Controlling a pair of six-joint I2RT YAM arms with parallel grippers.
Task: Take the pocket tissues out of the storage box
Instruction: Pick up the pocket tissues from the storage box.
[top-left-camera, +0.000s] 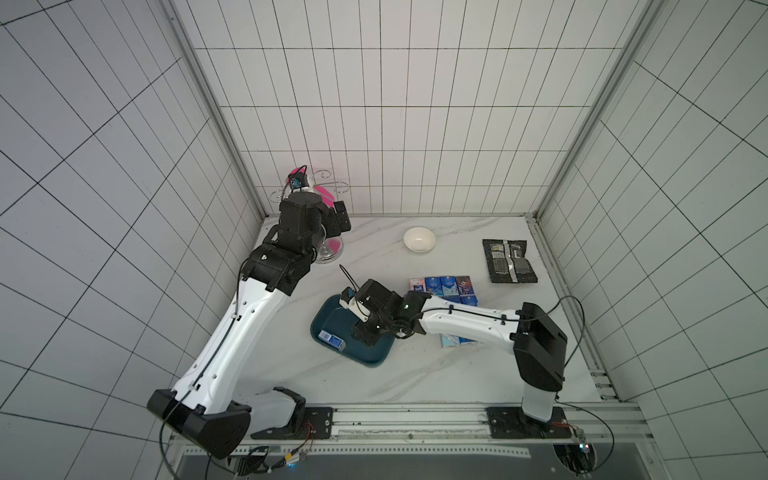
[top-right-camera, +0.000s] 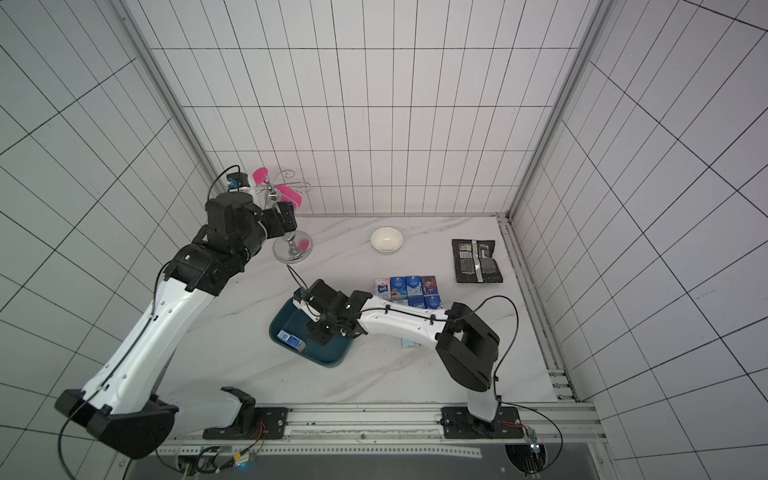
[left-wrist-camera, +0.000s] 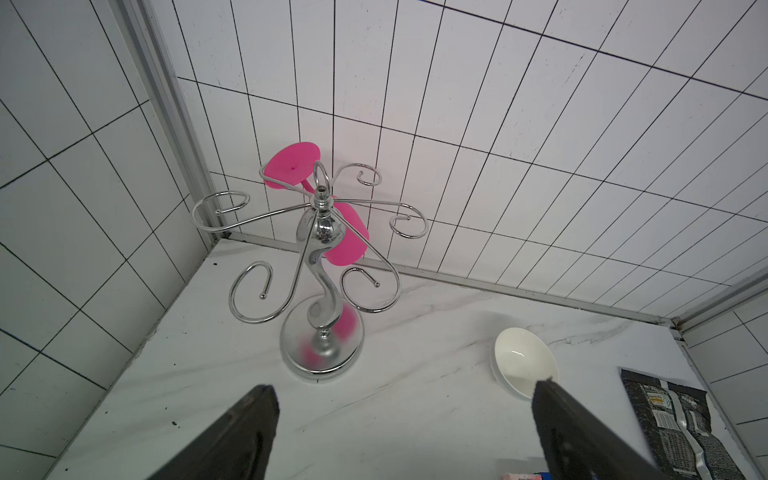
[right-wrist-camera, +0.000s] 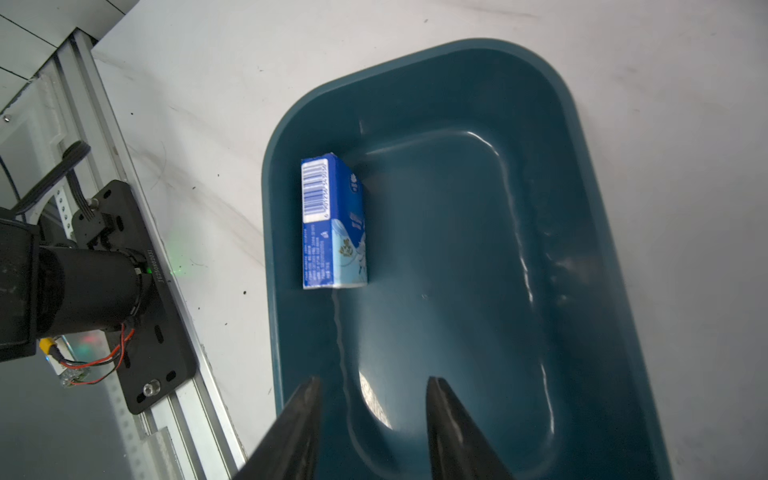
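The right gripper (right-wrist-camera: 373, 382) sits closest to the lens. Its two dark tapered fingers are parted with nothing between them, moving well above the floor of the storage box (right-wrist-camera: 582, 232) at one short end. This is a shallow teal plastic tray with rounded corners and a glossy, light-streaked bottom.

One pack of the pocket tissues (right-wrist-camera: 332, 224) is left inside, lying along a long wall near a corner. It is a soft blue and pale-blue film block, white barcode side up, and looks tilted against the wall.

In a top view the other packs (top-left-camera: 446, 289) lie in rows on the marbled white table (top-left-camera: 374, 374) beside the box, toward the right edge, some hidden under the right arm.

The step in hand looks like the reach for that last pack. Next, the fingers need to travel along the box and straddle the pack's narrow sides. The wall leaves little room for one finger, and the slick film may slide.

The left gripper (left-wrist-camera: 405, 384) hangs spread and empty near the far left corner, facing a chrome stand (left-wrist-camera: 320, 291).
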